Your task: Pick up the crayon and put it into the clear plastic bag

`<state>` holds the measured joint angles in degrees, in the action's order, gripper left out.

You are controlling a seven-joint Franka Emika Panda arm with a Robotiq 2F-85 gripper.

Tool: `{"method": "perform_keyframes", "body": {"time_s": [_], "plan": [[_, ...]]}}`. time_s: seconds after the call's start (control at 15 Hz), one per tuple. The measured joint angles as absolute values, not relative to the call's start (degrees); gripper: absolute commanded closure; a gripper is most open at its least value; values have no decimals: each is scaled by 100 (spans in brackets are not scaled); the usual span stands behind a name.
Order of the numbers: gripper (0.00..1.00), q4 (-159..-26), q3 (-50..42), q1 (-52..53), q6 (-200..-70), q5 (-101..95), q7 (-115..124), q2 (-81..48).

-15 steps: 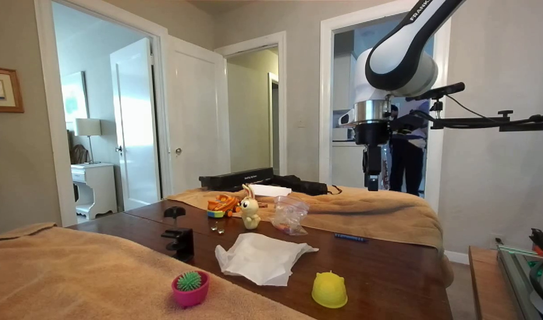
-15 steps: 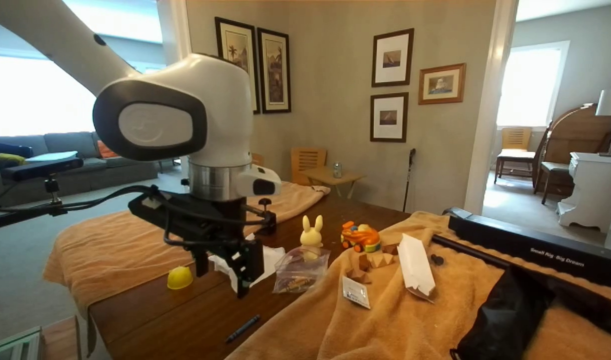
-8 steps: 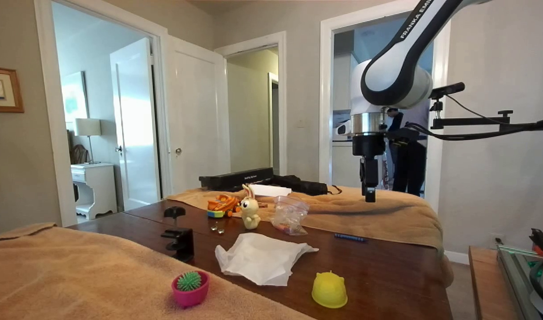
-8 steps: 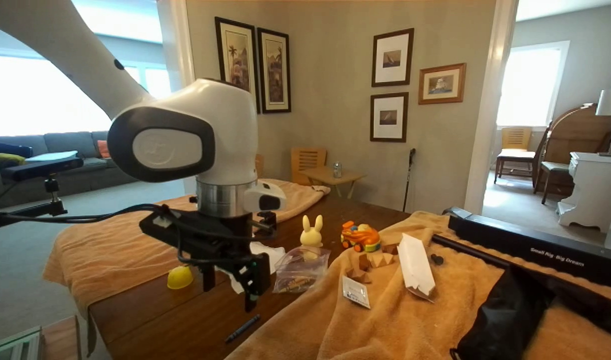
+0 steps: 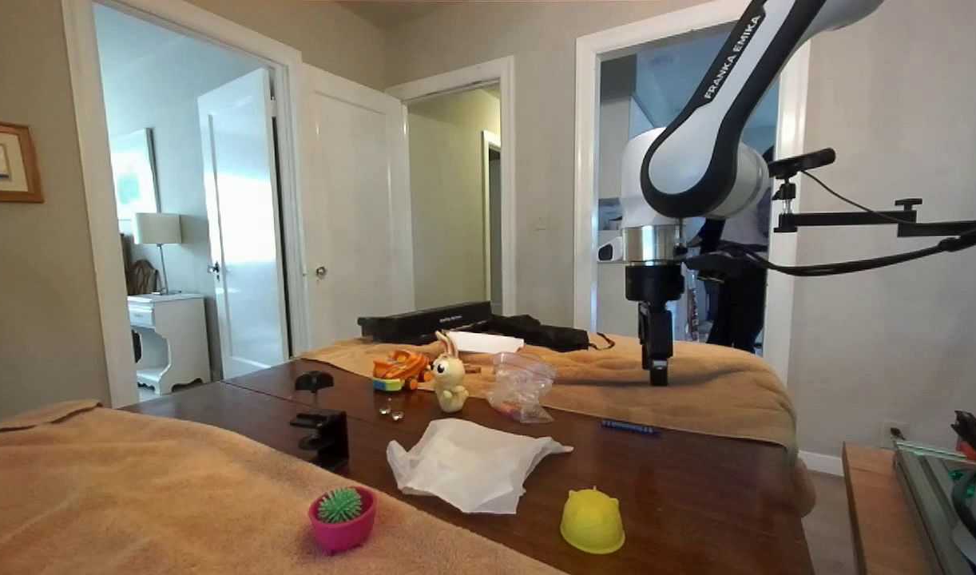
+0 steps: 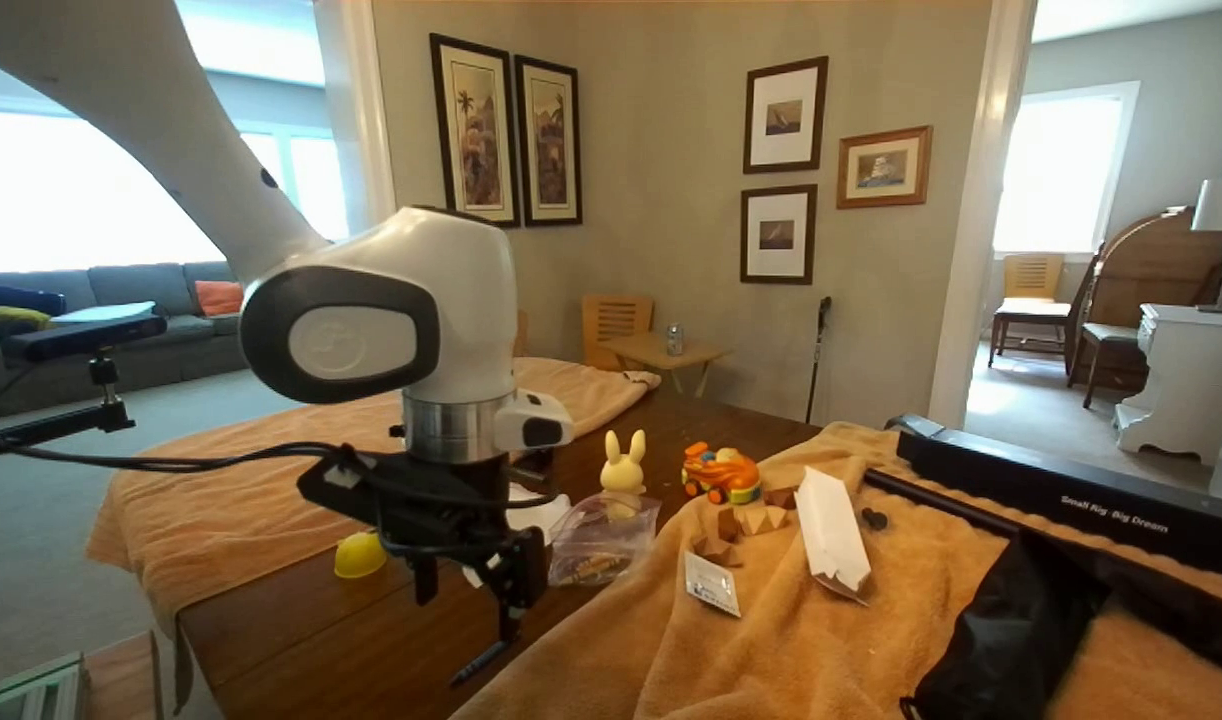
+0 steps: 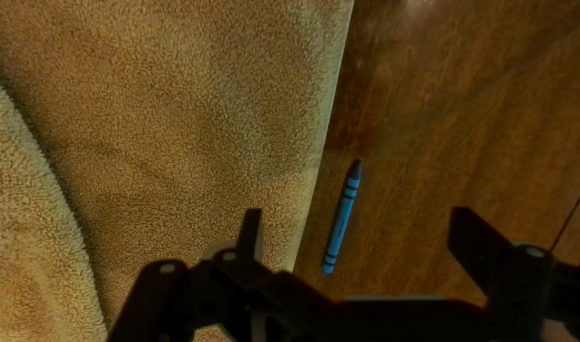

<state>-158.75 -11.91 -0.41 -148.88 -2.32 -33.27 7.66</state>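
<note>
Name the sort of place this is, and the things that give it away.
Most likely a private home: a long grey upholstered sofa, dark-framed rectangular pictures hung up as decoration, and a pale-shaded table lamp on a white desk with a drawer.

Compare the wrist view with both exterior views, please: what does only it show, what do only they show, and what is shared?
Only the wrist view shows, from overhead, the blue crayon framed between the open jaws.
Only in both exterior views: the clear bag, toy rabbit, toy car and yellow cup.
Shared by all: the blue crayon, the jaws, the wooden table and the tan towel.
</note>
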Motion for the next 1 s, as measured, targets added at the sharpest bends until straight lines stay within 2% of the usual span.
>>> {"method": "perform_keyframes", "body": {"time_s": [0.4, 1.0], "plan": [[0, -15866, -952, -71, -15604, -235, -2828, 334], [0, -15837, -604, -87, -15423, 335, -2822, 95]]}}
